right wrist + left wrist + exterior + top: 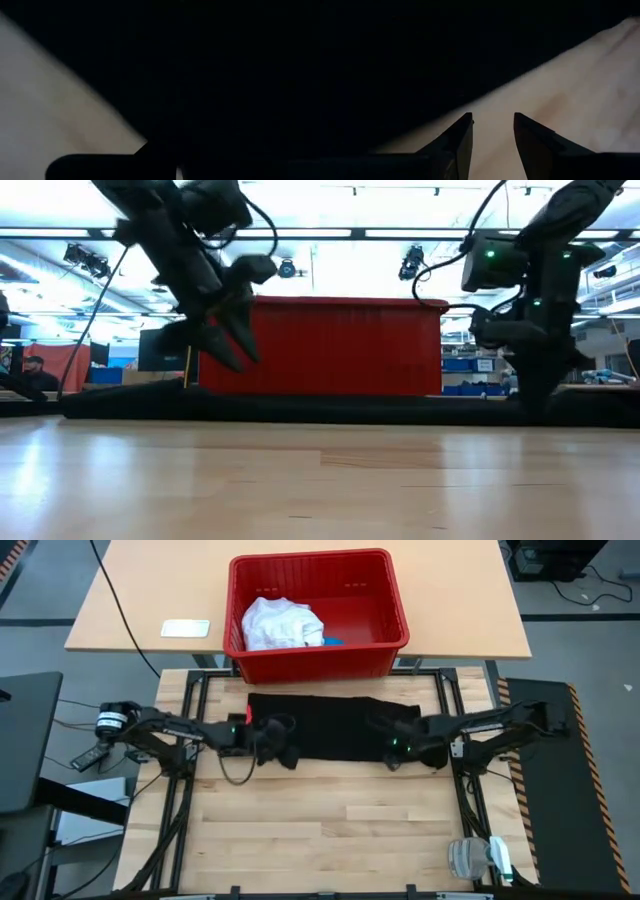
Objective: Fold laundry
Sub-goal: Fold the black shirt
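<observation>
Grippers at both near corners of a black garment point(335, 725) spread flat on the wooden table point(330, 830).

No brand, label or writing can be read anywhere in these views. The black garment lies across the far part of the table, just in front of the red basket point(318, 615), which holds a crumpled white T-shirt point(280, 623) and a small blue piece point(333, 640) beside it. The left gripper point(492, 132) sits low at the garment's near left edge, its fingers point(457, 145) spread apart with bare table showing between them, nothing pinched. The right gripper point(392, 755) is down on the near right edge with its fingers pressed together; whether cloth is caught between them cannot be told. A white card point(186, 628) lies left of the basket.
</observation>
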{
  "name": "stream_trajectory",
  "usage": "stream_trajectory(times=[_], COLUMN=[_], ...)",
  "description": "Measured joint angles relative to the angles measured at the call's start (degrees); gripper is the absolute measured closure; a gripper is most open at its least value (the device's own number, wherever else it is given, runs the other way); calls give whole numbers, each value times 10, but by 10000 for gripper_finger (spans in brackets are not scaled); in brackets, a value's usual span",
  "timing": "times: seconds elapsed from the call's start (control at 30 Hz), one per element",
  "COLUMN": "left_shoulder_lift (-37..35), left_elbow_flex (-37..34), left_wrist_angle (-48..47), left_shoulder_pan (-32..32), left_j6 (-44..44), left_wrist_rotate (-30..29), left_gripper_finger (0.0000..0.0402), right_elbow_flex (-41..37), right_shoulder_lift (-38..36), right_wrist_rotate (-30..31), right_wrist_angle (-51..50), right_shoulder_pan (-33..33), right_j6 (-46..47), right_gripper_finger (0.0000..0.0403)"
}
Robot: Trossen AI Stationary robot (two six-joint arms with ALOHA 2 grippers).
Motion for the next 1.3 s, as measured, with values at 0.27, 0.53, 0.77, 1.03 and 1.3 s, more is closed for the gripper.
stream_trajectory(times=[0.27,0.53,0.77,1.03,1.3], left_shoulder_lift=[-21,-19,-9,55,127], left_elbow_flex=[-1,-1,-2,-11,-8], left_wrist_angle=[-48,-109,-136,-95,45], left_shoulder_pan=[-168,-269,-253,-157,-92], left_j6=[-207,-393,-468,-473,-465], left_wrist_rotate=[-60,-103,-201,-151,-85], left_gripper_finger=[258,258,231,128,87], right_elbow_flex=[18,158,239,249,249], right_shoulder_lift=[158,173,133,181,261], right_wrist_rotate=[-136,-199,-53,-34,-124], right_wrist_angle=[356,333,167,132,135], right_shoulder_pan=[183,155,52,-104,-164], right_j6=[153,6,-209,-332,-341], right_gripper_finger=[398,376,341,251,226])
